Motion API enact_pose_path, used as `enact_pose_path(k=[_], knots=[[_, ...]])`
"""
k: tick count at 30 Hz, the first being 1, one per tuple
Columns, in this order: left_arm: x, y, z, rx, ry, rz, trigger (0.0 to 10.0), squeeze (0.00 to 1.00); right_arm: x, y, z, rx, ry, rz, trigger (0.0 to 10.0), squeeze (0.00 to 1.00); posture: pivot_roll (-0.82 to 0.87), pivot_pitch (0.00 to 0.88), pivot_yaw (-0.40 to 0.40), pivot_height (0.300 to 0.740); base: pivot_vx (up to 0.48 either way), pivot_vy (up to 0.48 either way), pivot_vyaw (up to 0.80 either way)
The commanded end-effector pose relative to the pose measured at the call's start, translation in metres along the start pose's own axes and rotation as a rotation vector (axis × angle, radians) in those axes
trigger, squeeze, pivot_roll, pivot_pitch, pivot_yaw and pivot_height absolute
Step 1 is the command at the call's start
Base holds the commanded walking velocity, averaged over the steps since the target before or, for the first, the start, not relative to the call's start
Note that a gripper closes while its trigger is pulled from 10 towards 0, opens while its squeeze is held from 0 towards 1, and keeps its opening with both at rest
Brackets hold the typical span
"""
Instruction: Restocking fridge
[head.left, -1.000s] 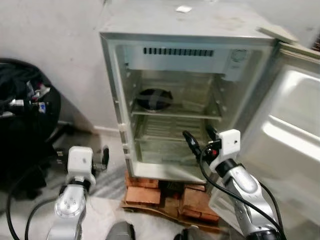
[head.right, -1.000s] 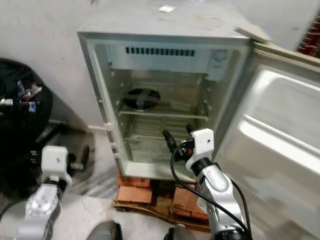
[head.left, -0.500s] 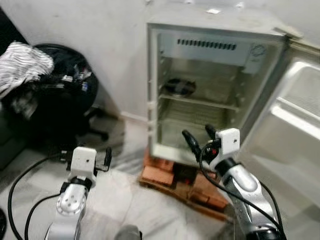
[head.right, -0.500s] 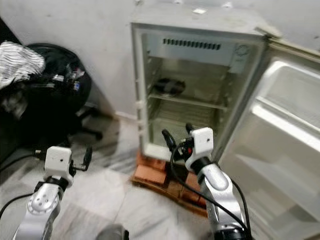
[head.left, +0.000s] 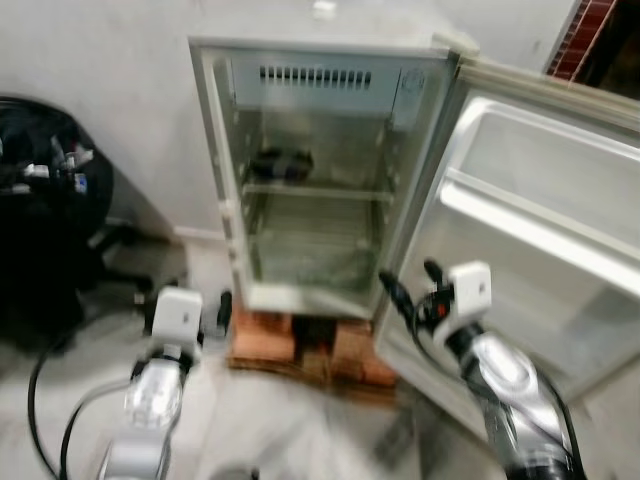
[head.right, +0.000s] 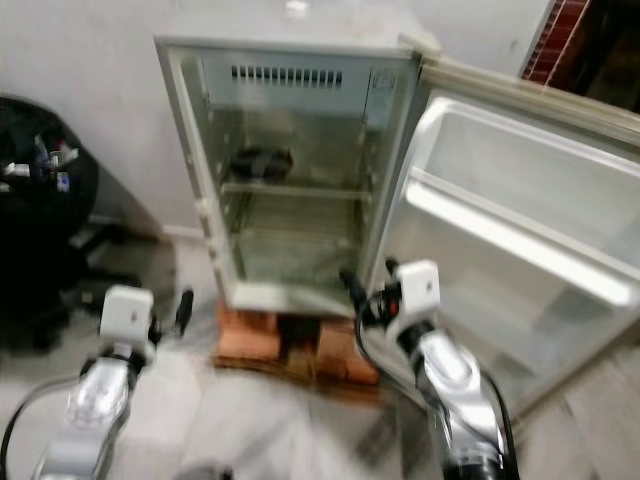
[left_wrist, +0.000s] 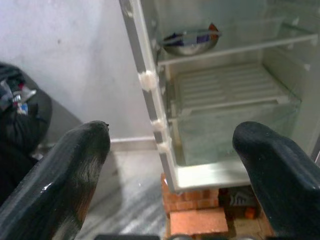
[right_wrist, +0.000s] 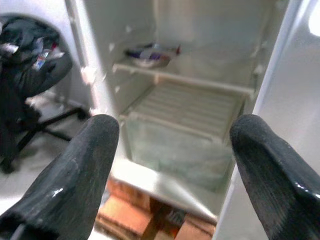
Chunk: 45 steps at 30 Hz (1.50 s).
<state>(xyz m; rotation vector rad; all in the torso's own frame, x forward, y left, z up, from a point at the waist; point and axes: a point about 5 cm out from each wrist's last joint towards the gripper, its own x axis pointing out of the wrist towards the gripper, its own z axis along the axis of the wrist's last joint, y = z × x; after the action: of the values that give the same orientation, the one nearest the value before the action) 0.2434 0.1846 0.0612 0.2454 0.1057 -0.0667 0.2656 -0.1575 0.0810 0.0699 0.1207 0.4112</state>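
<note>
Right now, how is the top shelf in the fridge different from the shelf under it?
The top shelf holds a metal bowl at its left end; the lower shelf holds nothing. The top shelf shows as a thin flat ledge, while the lower shelf is ribbed and lies over a clear drawer. Both are pale and span the fridge.

Small white single-door fridge (head.left: 320, 180) standing upright against a pale wall, raised on a stack of red bricks (head.left: 300, 345). Its white door (head.left: 530, 230) swung fully open to the robot's right, moulded inner shelves showing bare. Inside: vented panel at the top, a flat shelf (left_wrist: 230, 47) midway, a clear ribbed crisper cover (left_wrist: 225, 90) below. A shallow metal bowl (left_wrist: 190, 42) with a dark packet in it sits on the shelf, at its left front.
</note>
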Motion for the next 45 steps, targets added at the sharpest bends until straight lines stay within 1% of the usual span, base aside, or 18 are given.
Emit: enact_pose_path(k=[1, 5, 11, 14, 18, 21, 25, 30, 32, 33, 34, 37, 38, 40, 42, 43, 44, 45], knots=[[-0.002, 0.003, -0.003, 0.034, 0.013, -0.001, 10.0, 0.00, 0.003, 0.013, -0.006, 0.029, 0.048, 0.105, 10.0, 0.00, 0.03, 0.000, -0.041, 0.740, 0.000, -0.472, 0.00], [-0.001, 0.002, -0.003, 0.041, 0.017, -0.005, 10.0, 0.00, -0.001, 0.019, -0.015, 0.018, 0.127, 0.217, 10.0, 0.00, 0.03, 0.001, -0.041, 0.740, 0.000, -0.462, 0.00], [-0.001, 0.002, -0.003, 0.049, 0.016, -0.006, 10.0, 0.00, -0.002, 0.019, -0.017, 0.031, 0.150, 0.254, 10.0, 0.00, 0.04, 0.000, -0.042, 0.740, 0.000, -0.455, 0.00], [-0.002, 0.002, -0.003, 0.052, 0.019, -0.007, 10.0, 0.00, -0.004, 0.019, -0.019, 0.040, 0.177, 0.301, 10.0, 0.00, 0.04, 0.000, -0.040, 0.740, 0.000, -0.444, 0.00], [-0.004, 0.000, -0.003, 0.057, 0.021, -0.020, 10.0, 0.00, -0.010, 0.023, -0.022, 0.048, 0.218, 0.393, 10.0, 0.00, 0.04, 0.002, -0.039, 0.740, -0.216, -0.391, 0.00], [-0.006, -0.003, -0.004, 0.074, 0.025, -0.039, 10.0, 0.00, -0.018, 0.025, -0.025, 0.053, 0.274, 0.503, 10.0, 0.00, 0.04, 0.005, -0.037, 0.740, -0.369, -0.309, 0.00], [-0.006, -0.003, -0.004, 0.087, 0.025, -0.041, 10.0, 0.00, -0.023, 0.019, -0.029, 0.027, 0.316, 0.541, 10.0, 0.00, 0.04, 0.000, -0.036, 0.740, -0.375, -0.299, 0.00], [-0.006, -0.003, -0.004, 0.094, 0.026, -0.050, 10.0, 0.00, -0.023, 0.013, -0.028, 0.011, 0.338, 0.557, 10.0, 0.00, 0.04, 0.000, -0.036, 0.740, -0.375, -0.299, 0.00], [-0.006, -0.002, -0.005, 0.099, 0.030, -0.046, 10.0, 0.00, -0.022, 0.009, -0.027, 0.005, 0.335, 0.541, 10.0, 0.00, 0.04, 0.000, -0.033, 0.740, -0.352, -0.326, 0.00], [-0.006, -0.002, -0.005, 0.099, 0.031, -0.044, 10.0, 0.00, -0.020, 0.006, -0.025, 0.021, 0.324, 0.522, 10.0, 0.00, 0.04, 0.000, -0.033, 0.740, -0.352, -0.326, 0.00], [-0.005, -0.001, -0.005, 0.097, 0.029, -0.036, 10.0, 0.00, -0.014, -0.002, -0.018, 0.058, 0.286, 0.465, 10.0, 0.00, 0.04, 0.000, -0.032, 0.740, -0.259, -0.405, 0.00], [-0.005, -0.001, -0.004, 0.089, 0.021, -0.022, 10.0, 0.00, -0.004, -0.017, -0.011, 0.018, 0.226, 0.337, 10.0, 0.00, 0.04, 0.000, -0.035, 0.740, 0.000, -0.426, 0.00], [-0.005, -0.001, -0.004, 0.089, 0.021, -0.022, 10.0, 0.00, -0.004, -0.017, -0.011, 0.018, 0.226, 0.337, 10.0, 0.00, 0.04, 0.000, -0.035, 0.740, 0.000, -0.439, 0.00], [-0.005, 0.003, -0.003, 0.048, 0.015, 0.003, 10.0, 0.00, 0.005, -0.032, 0.003, 0.010, 0.127, 0.183, 10.0, 0.00, 0.04, 0.000, -0.036, 0.740, 0.000, 0.000, 0.00], [-0.004, 0.005, -0.003, 0.019, 0.017, 0.017, 10.0, 0.00, 0.008, -0.039, 0.010, 0.022, 0.072, 0.104, 10.0, 0.00, 0.03, 0.000, -0.034, 0.740, 0.000, 0.000, 0.21], [-0.004, 0.008, -0.002, 0.005, 0.009, 0.025, 10.0, 0.00, 0.010, -0.048, 0.020, 0.002, 0.004, -0.026, 10.0, 0.00, 0.03, 0.000, -0.035, 0.740, 0.000, 0.000, 0.78], [-0.004, 0.008, -0.002, 0.005, 0.009, 0.025, 10.0, 0.00, 0.010, -0.048, 0.020, 0.002, 0.004, -0.026, 10.0, 0.00, 0.03, 0.000, -0.035, 0.740, 0.000, 0.000, 0.78], [-0.003, 0.010, 0.001, -0.003, -0.009, 0.032, 10.0, 0.00, 0.009, -0.050, 0.028, 0.014, -0.051, -0.114, 10.0, 0.00, 0.02, 0.000, -0.034, 0.740, 0.000, 0.000, 0.78]])
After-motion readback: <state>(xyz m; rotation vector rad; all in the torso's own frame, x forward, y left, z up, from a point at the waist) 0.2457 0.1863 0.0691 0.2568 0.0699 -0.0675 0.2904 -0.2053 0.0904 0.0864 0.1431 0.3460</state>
